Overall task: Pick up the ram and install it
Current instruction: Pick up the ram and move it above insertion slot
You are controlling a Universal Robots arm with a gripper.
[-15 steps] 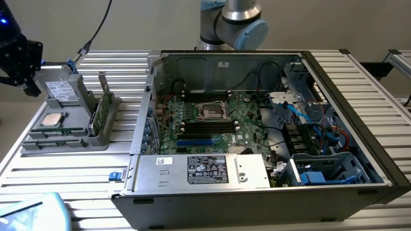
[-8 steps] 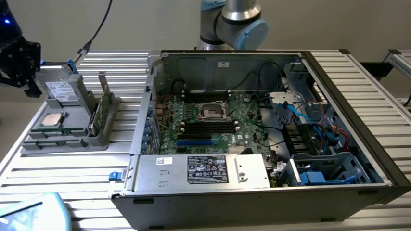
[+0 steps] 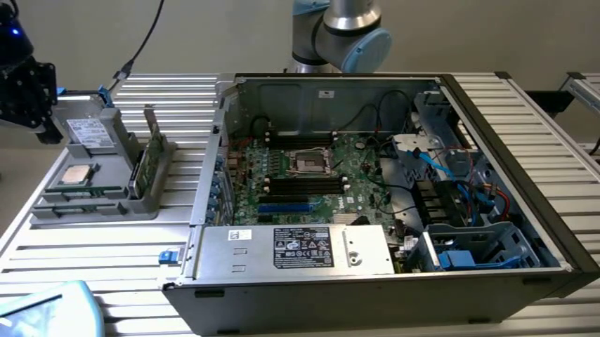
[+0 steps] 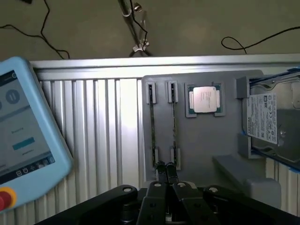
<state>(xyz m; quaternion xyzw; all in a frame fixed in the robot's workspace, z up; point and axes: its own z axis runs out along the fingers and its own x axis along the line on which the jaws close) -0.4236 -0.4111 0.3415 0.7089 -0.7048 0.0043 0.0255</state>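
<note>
Looking down past the gripper [image 4: 166, 172], fingertips together and gripping nothing, onto the grey tray [image 4: 201, 145]. Bounded toward the teach pendant [image 4: 23, 136] by bare ribbed table [image 4: 93, 126]; crowded on the other side by the processor [image 4: 205, 100] and hard drive [image 4: 269, 124]. Finding the ram [image 4: 174, 124] on edge in a tray slot, just beyond the fingertips, untouched. Lying well apart from the open computer case [image 3: 375, 295] in the exterior view.

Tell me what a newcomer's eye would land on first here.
The open computer case, its motherboard bare, sits in the middle of the exterior view. On that view's left a grey tray holds two ram sticks standing on edge beside a silver processor chip. The hand hovers above the tray, near one end of the sticks.
</note>
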